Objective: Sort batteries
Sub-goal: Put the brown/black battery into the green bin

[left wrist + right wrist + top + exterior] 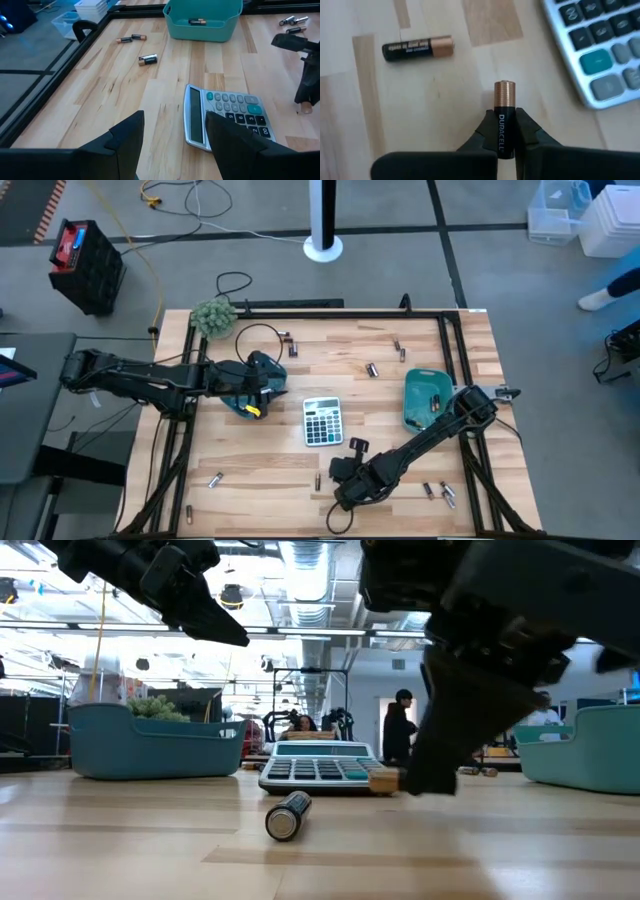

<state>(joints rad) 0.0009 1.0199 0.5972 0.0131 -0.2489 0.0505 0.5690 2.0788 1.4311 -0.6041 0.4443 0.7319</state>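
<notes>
Small cylindrical batteries lie scattered over the wooden table, among them one (372, 368) at the far middle and one (288, 815) on its side close to the low camera. My right gripper (345, 477) is at the near middle, in front of the grey calculator (322, 420), shut on a black and copper battery (502, 115). Another battery (417, 48) lies flat on the wood just left of it. My left gripper (172, 145) hangs open and empty over the left teal tray (243, 404). The right teal tray (202, 20) has a battery (196, 21) inside. My right gripper pinches the battery's black body (501, 131) between its two fingertips, one on each long side. The fingers slant down from above. The copper end (503, 92) juts out past the fingertips, roughly level and seemingly just clear of the wood (383, 780).
A dark metal frame (455, 350) borders the table. A green plant-like tuft (213, 315) sits at the far left corner, with a black cable loop (262, 338) beside it. More batteries lie near the right front (440, 492) and left front (215, 478). People stand in the room beyond.
</notes>
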